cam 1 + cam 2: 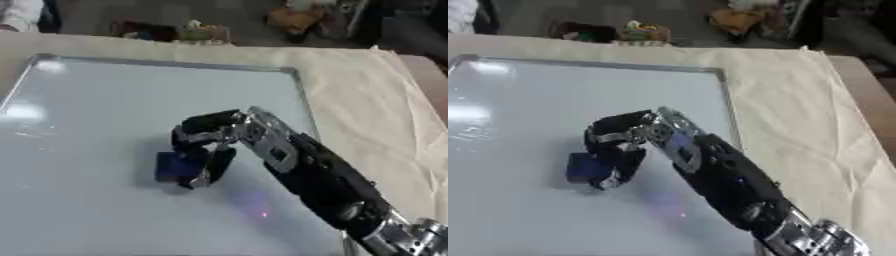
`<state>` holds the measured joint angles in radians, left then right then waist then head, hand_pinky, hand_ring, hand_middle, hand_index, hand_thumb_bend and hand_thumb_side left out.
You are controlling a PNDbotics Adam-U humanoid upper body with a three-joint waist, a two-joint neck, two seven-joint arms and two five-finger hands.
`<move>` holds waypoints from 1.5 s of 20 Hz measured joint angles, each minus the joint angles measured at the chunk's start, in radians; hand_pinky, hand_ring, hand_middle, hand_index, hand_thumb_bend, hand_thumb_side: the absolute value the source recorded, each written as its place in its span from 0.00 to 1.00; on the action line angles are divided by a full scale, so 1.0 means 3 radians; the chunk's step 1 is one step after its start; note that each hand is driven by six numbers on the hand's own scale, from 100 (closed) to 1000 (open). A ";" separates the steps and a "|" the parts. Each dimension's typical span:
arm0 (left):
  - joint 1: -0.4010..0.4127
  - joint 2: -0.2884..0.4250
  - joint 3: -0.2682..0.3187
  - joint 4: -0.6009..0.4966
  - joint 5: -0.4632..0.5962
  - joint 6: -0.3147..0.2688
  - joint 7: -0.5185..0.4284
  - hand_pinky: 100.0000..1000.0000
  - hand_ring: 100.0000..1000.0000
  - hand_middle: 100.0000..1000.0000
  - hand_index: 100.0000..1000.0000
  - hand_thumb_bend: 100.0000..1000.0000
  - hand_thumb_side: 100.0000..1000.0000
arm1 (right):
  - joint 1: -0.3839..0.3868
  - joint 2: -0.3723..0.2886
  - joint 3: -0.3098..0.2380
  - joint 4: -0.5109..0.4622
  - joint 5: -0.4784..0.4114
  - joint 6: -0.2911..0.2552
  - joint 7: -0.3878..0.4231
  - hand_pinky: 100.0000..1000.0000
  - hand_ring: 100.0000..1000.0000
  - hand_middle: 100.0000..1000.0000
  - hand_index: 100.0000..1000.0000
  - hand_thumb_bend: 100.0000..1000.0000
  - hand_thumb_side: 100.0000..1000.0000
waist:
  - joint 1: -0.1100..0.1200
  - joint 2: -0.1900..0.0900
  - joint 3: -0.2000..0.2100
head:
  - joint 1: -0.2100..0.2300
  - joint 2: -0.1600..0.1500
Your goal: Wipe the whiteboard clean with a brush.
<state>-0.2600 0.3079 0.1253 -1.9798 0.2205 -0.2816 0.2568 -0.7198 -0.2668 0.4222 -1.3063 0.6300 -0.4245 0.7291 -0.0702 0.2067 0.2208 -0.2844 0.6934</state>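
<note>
Item: my right robot hand [210, 137] curled round blue brush [177, 167], mid-whiteboard [105, 100]; no marks visible, wiping apparently near finished.

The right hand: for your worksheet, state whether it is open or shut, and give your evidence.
Shut on the blue brush. The right hand has its fingers curled down round it, holding it just above the whiteboard.

Black robot hand [206, 137], black arm, silver joints

Cream cloth [376, 95] covering table (creased, right side); blurred clutter [175, 31] on floor beyond far edge.
</note>
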 measured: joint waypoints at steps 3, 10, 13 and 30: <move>0.0000 0.0000 0.0000 0.0000 0.0000 0.0001 -0.0001 0.28 0.34 0.40 0.44 0.00 0.84 | 0.0000 0.0015 0.0032 0.0049 0.0033 -0.0038 -0.0038 0.34 0.30 0.16 0.24 0.00 0.08 | 0.0000 0.0004 0.0005 | 0.0000 0.0000; -0.0001 0.0000 0.0000 0.0000 0.0000 0.0002 -0.0003 0.28 0.34 0.40 0.44 0.00 0.84 | -0.0002 0.0027 0.0053 0.0118 0.0038 -0.0091 -0.0091 0.43 0.43 0.32 0.27 0.04 0.45 | 0.0000 0.0013 0.0008 | 0.0000 0.0000; -0.0001 0.0000 0.0000 0.0000 0.0000 0.0005 -0.0006 0.28 0.34 0.40 0.44 0.00 0.84 | -0.0005 0.0028 0.0050 0.0133 0.0024 -0.0089 -0.0089 0.45 0.47 0.41 0.17 0.18 0.54 | 0.0001 0.0013 0.0009 | 0.0000 0.0000; 0.0000 0.0000 0.0000 0.0000 0.0000 0.0003 -0.0003 0.28 0.34 0.40 0.44 0.00 0.84 | -0.0186 -0.0191 -0.0414 -0.0412 -0.0627 0.0122 0.0122 0.50 0.56 0.62 0.04 0.52 0.83 | 0.0024 0.0012 0.0002 | 0.0034 -0.0001</move>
<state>-0.2601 0.3079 0.1253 -1.9798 0.2204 -0.2807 0.2559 -0.7757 -0.3240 0.2981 -1.4298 0.4418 -0.3879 0.7657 -0.0631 0.2103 0.2213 -0.2743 0.6932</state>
